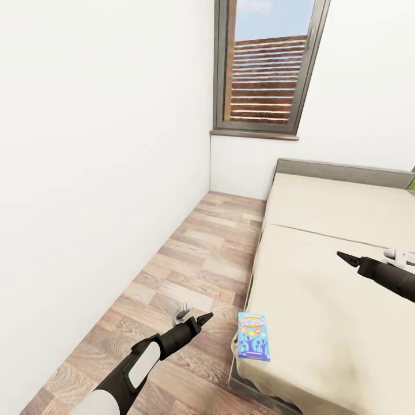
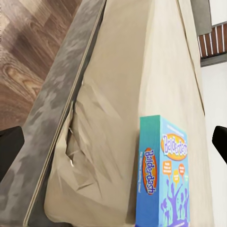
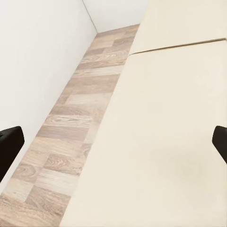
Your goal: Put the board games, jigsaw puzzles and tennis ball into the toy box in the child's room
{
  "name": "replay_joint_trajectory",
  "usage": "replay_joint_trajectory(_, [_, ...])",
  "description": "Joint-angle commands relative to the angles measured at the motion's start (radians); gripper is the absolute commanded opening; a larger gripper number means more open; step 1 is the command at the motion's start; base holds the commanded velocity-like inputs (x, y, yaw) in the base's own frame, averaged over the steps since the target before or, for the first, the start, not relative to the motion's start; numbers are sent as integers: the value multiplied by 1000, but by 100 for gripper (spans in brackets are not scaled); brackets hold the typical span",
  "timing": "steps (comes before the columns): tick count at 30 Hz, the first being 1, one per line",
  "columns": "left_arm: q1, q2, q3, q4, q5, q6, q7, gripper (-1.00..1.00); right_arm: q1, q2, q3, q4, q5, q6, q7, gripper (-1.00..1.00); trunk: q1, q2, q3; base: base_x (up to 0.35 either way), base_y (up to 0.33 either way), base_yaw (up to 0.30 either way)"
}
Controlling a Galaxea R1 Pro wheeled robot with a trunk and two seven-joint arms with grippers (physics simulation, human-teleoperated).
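A small blue board game lies flat on the beige bed, at its near left corner. In the left wrist view the same box reads "Balderdash". My left gripper hovers over the floor just left of that corner, a short way from the box. It is open, and its dark fingers stand wide apart with nothing between them. My right gripper hangs over the middle of the mattress, open and empty, fingers far apart. The table, toy box, jigsaw puzzles and tennis ball are out of view.
A strip of wood-plank floor runs between the white left wall and the bed. A window is set in the far wall above the grey headboard. A green sliver peeks in at the bed's far right.
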Motion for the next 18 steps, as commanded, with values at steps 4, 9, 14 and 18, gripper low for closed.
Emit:
replay_joint_trajectory(4, [-1, 0, -1, 0, 10, 8, 0, 100, -1, 1, -2, 0, 6, 5, 8, 100, 0, 0, -3, 0, 0, 0])
replay_joint_trajectory(9, [-1, 0, -1, 0, 10, 8, 0, 100, -1, 1, -2, 0, 6, 5, 8, 100, 0, 0, -5, 0, 0, 0])
replay_joint_trajectory(14, [-1, 0, -1, 0, 10, 8, 0, 100, -1, 1, -2, 0, 6, 5, 8, 100, 0, 0, -6, 0, 0, 0])
replay_joint_trajectory(18, [-1, 0, -1, 0, 10, 8, 0, 100, -1, 1, -2, 0, 6, 4, 8, 100, 0, 0, -7, 0, 0, 0])
